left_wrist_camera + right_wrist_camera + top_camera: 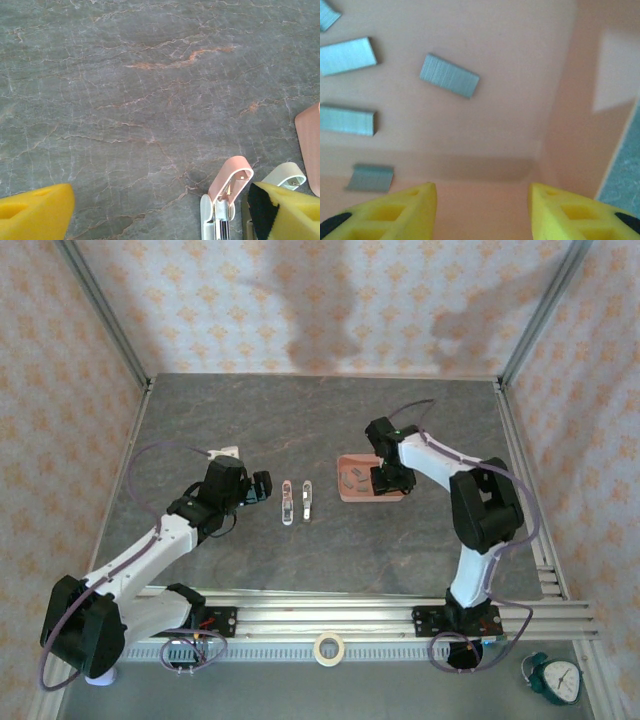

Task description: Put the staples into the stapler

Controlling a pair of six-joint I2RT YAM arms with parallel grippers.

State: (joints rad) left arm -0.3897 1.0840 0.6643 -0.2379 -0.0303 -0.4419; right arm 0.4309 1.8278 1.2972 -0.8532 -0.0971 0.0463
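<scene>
No lettering, brand or number can be read in any view. The clock [562, 680] at the lower right of the top view shows a pale dial, but its markings (numerals, perhaps) are too small to make out.

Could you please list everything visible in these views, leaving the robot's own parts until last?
Dark grey metal staple strips: five, one cut off at the view's edge; loose in the tray.
Shallow pink rectangular tray: one; right of table centre.
Mini staplers: two, one pink and white, one white and grey, side by side; table centre.
Cream roll of tape: one; near edge, between the arm bases.
Teal alarm clock: one, white face; near right corner.
Grey stone-patterned table: one; under everything.
Left gripper: yellow fingers, open; just left of the staplers.
Right gripper: yellow fingers, open; over the tray.
</scene>
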